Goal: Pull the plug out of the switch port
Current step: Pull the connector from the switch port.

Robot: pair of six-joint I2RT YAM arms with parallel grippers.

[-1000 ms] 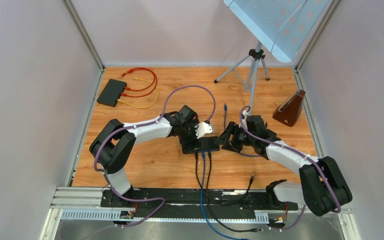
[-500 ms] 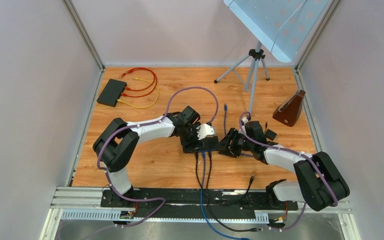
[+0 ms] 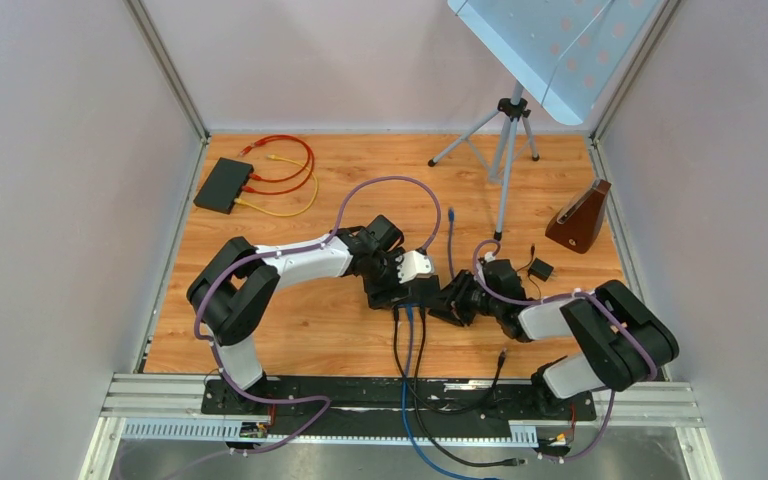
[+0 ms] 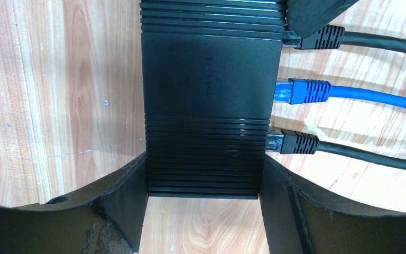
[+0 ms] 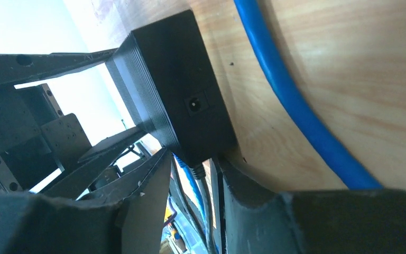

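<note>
The black switch (image 3: 407, 292) lies on the wooden table, and my left gripper (image 3: 397, 288) is shut on it: in the left wrist view its fingers (image 4: 132, 190) press against both sides of the switch (image 4: 209, 90). Three plugs sit in the ports: a black plug (image 4: 322, 37), a blue plug (image 4: 304, 91) and another black plug (image 4: 296, 142). My right gripper (image 3: 447, 305) reaches the switch's end. In the right wrist view its jaws (image 5: 193, 159) stand apart astride the end black plug (image 5: 198, 170), with light showing on both sides.
The plugs' cables (image 3: 407, 350) run toward the near edge. A loose blue cable (image 3: 450, 235) and a small black adapter (image 3: 540, 270) lie behind the right arm. At the back stand a second switch (image 3: 224, 185) with red and yellow cables, a tripod (image 3: 505, 140) and a brown wedge (image 3: 580, 218).
The right gripper has moved left to the switch's end and narrowed around the end plug. The left gripper has closed on the switch.
</note>
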